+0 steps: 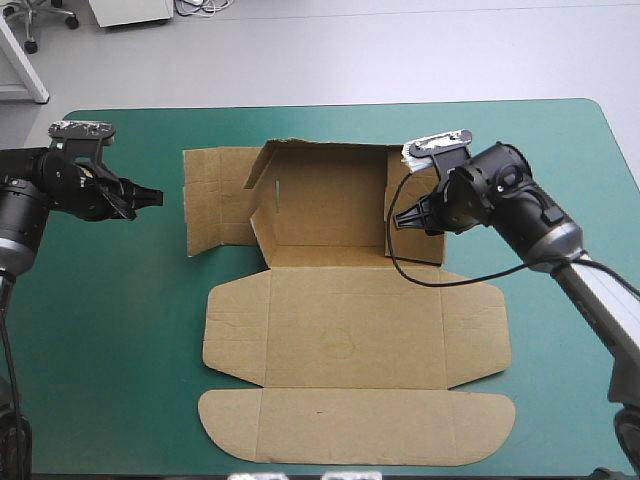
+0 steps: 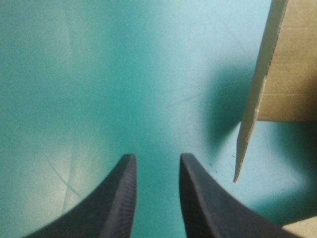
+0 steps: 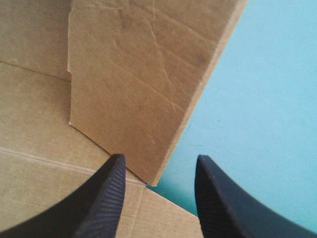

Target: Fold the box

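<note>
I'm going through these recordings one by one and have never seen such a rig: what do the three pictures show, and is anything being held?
This is a robot with two arms at a table with a teal-green cover. The high view looks down from above and behind the robot. The other two pictures come from a camera on each wrist, looking along that arm's tool, so its two black fingers show in the foreground.

On the cover lies the brown box, a cut sheet of board. Its far part has walls raised, and the near panels lie flat.

The left tool hangs open over bare cover beside the box, touching nothing. The right tool is open at the raised right wall, whose corner sits just ahead of its fingers. Nothing is held.
</note>
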Robot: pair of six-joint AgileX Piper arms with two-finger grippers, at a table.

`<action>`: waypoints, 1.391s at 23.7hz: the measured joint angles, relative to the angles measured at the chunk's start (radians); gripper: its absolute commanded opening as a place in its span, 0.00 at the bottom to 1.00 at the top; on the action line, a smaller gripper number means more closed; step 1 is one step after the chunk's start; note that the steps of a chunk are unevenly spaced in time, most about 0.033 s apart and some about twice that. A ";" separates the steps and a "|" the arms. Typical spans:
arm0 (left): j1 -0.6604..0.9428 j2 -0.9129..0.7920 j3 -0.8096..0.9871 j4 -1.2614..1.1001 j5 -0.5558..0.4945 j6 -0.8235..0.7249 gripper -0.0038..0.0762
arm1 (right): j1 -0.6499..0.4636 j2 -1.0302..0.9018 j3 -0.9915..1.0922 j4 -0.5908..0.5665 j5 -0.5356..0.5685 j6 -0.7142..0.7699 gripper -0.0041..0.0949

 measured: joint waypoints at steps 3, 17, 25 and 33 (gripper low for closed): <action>0.000 0.000 0.000 -0.001 0.000 0.003 0.32 | 0.018 -0.044 0.092 -0.042 -0.080 0.074 0.47; 0.000 0.000 0.000 -0.015 0.016 0.003 0.32 | 0.022 0.045 0.286 -0.261 -0.455 0.301 0.47; 0.000 0.000 0.000 -0.016 0.017 0.003 0.32 | 0.002 0.090 0.286 -0.286 -0.525 0.346 0.12; 0.000 0.000 0.000 -0.020 0.017 0.003 0.32 | -0.024 0.091 0.206 -0.250 -0.428 0.332 0.02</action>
